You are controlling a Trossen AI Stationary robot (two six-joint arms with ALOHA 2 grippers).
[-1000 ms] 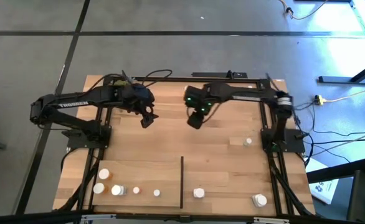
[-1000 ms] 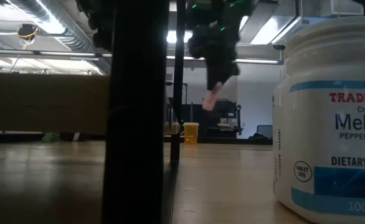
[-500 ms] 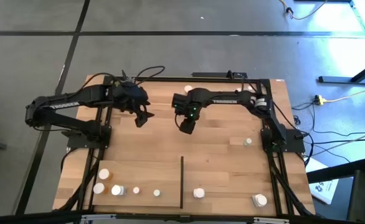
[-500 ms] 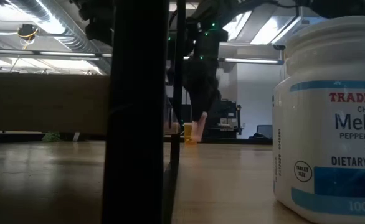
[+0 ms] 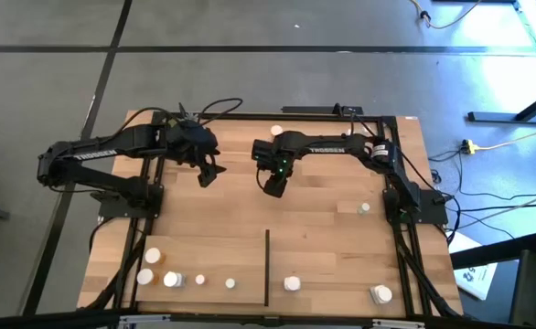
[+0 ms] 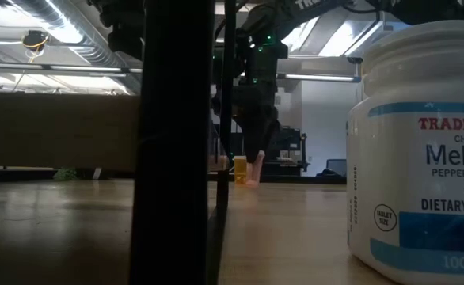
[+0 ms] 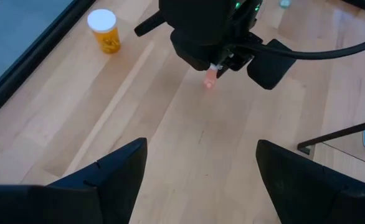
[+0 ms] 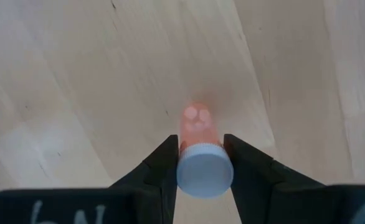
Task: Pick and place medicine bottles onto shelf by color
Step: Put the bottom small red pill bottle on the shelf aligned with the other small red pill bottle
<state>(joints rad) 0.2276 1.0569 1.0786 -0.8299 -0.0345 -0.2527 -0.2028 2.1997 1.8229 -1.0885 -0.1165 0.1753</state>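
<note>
- The place looks like a robotics lab or workshop in an industrial-style room.
- Exposed silver ducts (image 6: 66, 36) and long strip lights (image 6: 327, 32) run under an open ceiling in the low view.
- The floor (image 5: 48, 82) is bare grey concrete with dark seams.
- A light-wood table (image 5: 323, 206) carries black metal rails (image 5: 405, 247) with two dark robot arms bolted on.
- Loose cables (image 5: 506, 142) trail across the floor beside the table.
- A monitor (image 6: 335, 167) and dark equipment stand by the far wall.
</note>
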